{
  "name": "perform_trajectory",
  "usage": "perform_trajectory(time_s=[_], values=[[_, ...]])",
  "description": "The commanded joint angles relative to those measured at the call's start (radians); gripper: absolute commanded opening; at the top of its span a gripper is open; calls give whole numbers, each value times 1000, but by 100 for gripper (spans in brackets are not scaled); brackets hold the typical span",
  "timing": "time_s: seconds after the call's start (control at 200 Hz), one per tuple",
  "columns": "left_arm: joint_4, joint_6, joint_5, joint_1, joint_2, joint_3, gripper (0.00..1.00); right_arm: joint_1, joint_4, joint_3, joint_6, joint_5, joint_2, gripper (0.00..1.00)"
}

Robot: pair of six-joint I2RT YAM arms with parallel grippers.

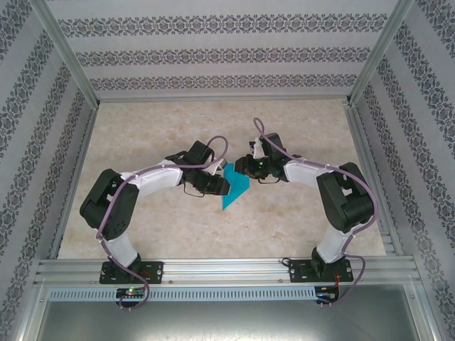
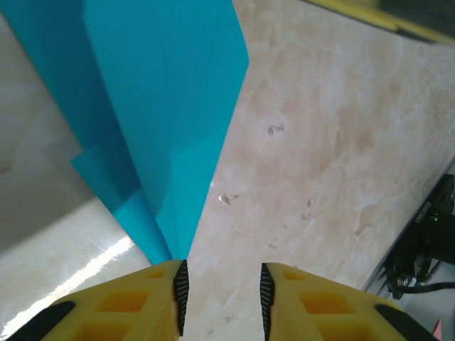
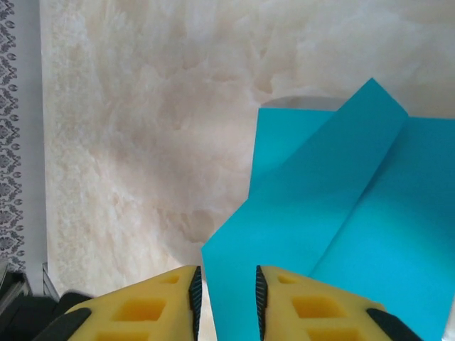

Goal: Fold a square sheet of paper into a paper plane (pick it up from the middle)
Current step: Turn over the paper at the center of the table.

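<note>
The teal-blue sheet of paper [image 1: 235, 190] lies on the marble-look table between my two grippers, folded into a narrow creased shape with one point toward the near side. In the left wrist view the paper [image 2: 163, 106] tapers down to a point right at my left finger's tip; the left gripper [image 2: 222, 298] is open with bare table between its pads. My right gripper [image 3: 226, 298] is open too. In that view a corner of the folded paper [image 3: 341, 213] reaches into the gap between the pads, which stand apart from it.
The patterned walls [image 1: 227, 50] close the table in at the back and sides. An aluminium rail [image 1: 227, 268] runs along the near edge by the arm bases. The right arm's black body [image 2: 426, 241] stands close by in the left wrist view.
</note>
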Motion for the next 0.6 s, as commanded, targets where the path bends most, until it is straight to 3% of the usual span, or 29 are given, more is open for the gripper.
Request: perform_trajectory(time_s=[0.0,0.35,0.595], values=[[39,-14,-17,18,50,29,37,-14,-27,-34,-9,22,-5,31],[111,-25,60,43,149,61,37,-13,23,-38,12,-1,58,35],[98,-3,95,58,177,82,24,-10,55,-34,26,-25,93,36]])
